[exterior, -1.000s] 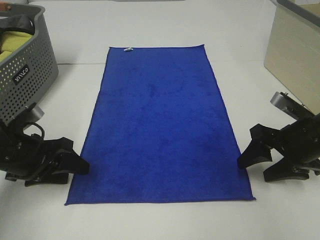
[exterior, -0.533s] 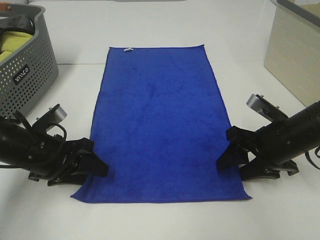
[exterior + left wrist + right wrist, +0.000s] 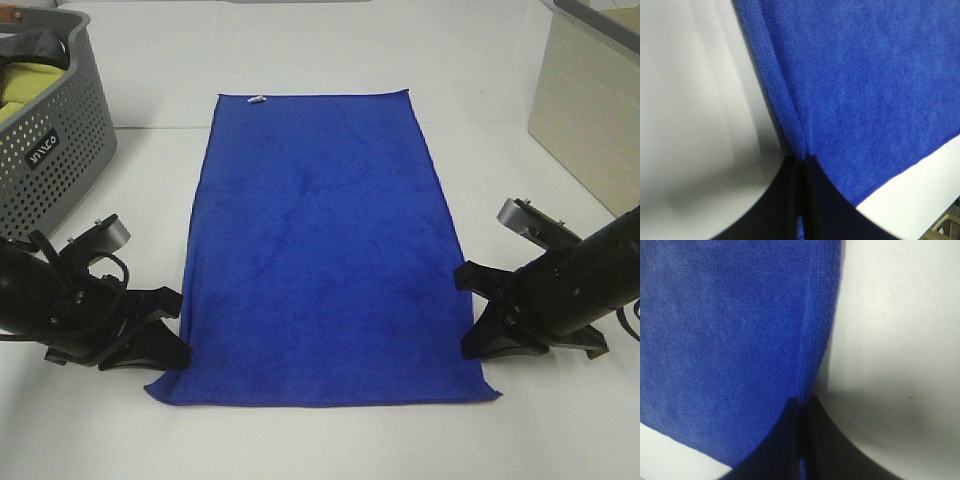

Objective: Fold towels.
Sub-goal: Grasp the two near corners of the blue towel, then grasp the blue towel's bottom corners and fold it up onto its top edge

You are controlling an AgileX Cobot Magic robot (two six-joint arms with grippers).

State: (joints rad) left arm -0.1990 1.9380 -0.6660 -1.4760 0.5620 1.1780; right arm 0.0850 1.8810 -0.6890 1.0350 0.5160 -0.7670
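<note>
The towel is lying on the table, the basket sitting behind and left. The left gripper and right gripper are flanking its near end.

White tabletop with one blue towel spread on it

The tabletop is a plain, matte white surface, crossed by a faint seam just short of the far end of the towel. The towel is royal blue and lies open in a single layer down the middle, long side running away from the camera, with a small white tag at its far left corner. Close to the near corners, both long edges are gathered into a small pleat. A perforated grey basket stands at the far left, well apart from the towel, and a beige panel stands at the far right.
</note>
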